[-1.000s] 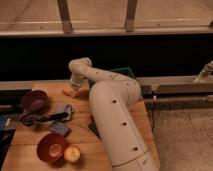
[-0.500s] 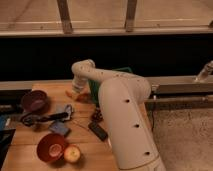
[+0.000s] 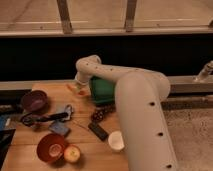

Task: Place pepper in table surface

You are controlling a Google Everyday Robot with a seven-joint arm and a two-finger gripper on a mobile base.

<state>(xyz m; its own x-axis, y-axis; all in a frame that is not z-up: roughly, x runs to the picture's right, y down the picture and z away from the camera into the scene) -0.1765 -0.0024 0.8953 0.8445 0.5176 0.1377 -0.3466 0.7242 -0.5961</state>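
Now your gripper (image 3: 79, 85) has edged rightward along the far side of the light-brown wooden plank tabletop (image 3: 30, 150). The slim red-orange pepper (image 3: 80, 92) has moved with it and sits directly under it, beside the green rectangular tray (image 3: 102, 90). Placement looks unfinished; your gripper is closed and has not released. No writing is readable.

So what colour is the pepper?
The pepper is orange-red in the camera view, by the gripper beside the green tray.
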